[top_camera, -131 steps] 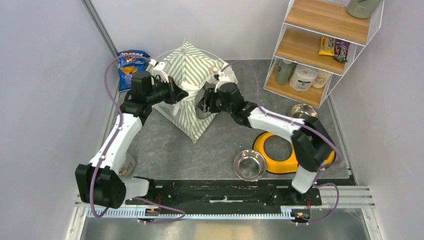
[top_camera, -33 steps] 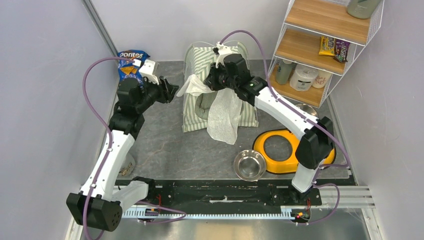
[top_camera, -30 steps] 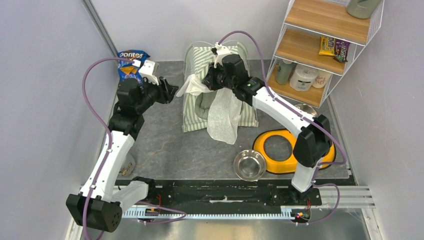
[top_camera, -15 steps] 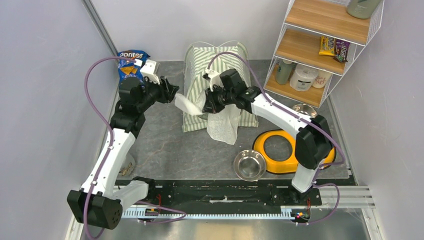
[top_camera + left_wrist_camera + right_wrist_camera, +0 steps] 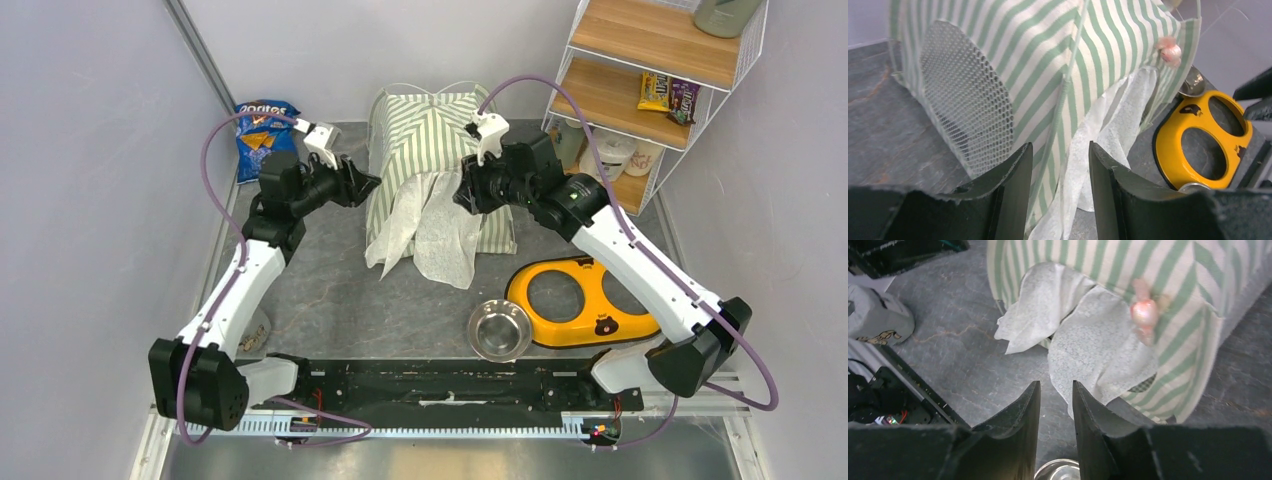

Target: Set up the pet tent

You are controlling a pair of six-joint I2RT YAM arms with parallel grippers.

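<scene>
The pet tent (image 5: pixel 430 140) stands at the back of the mat, green-and-white striped, with two white door flaps (image 5: pixel 425 225) hanging down its front. My left gripper (image 5: pixel 368 186) hovers open just left of the tent. In the left wrist view its jaws (image 5: pixel 1060 150) frame the striped wall and a white mesh panel (image 5: pixel 968 105), and nothing is gripped. My right gripper (image 5: pixel 464 194) sits at the tent's right front, open. The right wrist view shows its fingers (image 5: pixel 1056 386) apart and empty above the mat, short of the white flaps (image 5: pixel 1088 340) and a pink pompom (image 5: pixel 1144 311).
A yellow double-bowl holder (image 5: pixel 580 300) lies right of the tent, with a steel bowl (image 5: pixel 498 328) at its left. A Doritos bag (image 5: pixel 262 125) leans at the back left. A wire shelf with wooden boards (image 5: pixel 640 90) fills the back right corner.
My right gripper opened and let go of the white flap, then drew back to the right; the flap dropped down over the tent's front. My left gripper shifted slightly toward the tent.
</scene>
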